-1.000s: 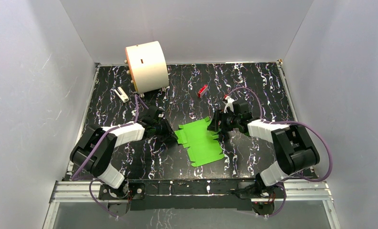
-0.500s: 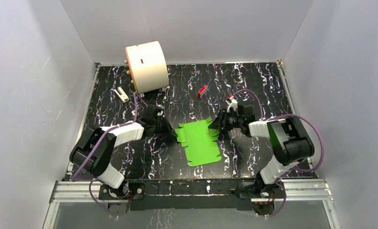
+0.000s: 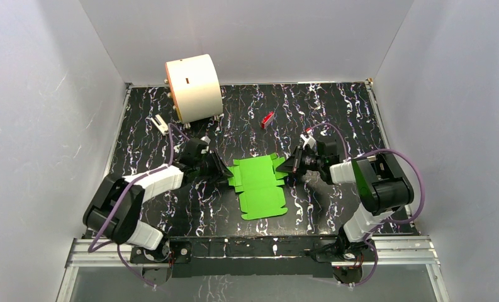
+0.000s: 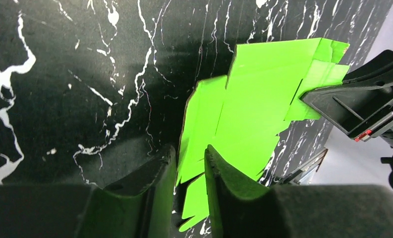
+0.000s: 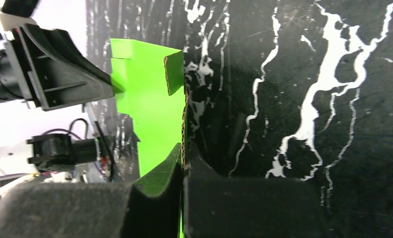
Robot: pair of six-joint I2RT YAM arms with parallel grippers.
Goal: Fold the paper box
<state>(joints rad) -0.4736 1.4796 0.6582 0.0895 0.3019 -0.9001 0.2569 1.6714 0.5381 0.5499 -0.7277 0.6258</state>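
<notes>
Even, bright overhead light filled the enclosure; wrist views were sharp on the tabletop [image 4: 60, 74], with near fingers [image 5: 154, 198] dark and soft.

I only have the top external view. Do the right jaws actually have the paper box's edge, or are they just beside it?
Observer: Right wrist view shows the right gripper shut on the paper box, its edge pinched between the pads.
Operator: And the left?
Observer: A flap sits inside the left gripper, but a slim gap shows; I can't tell if it's clamped.
Operator: Sheet flat?
Observer: No, a small tab at its far corner stands up.
</notes>
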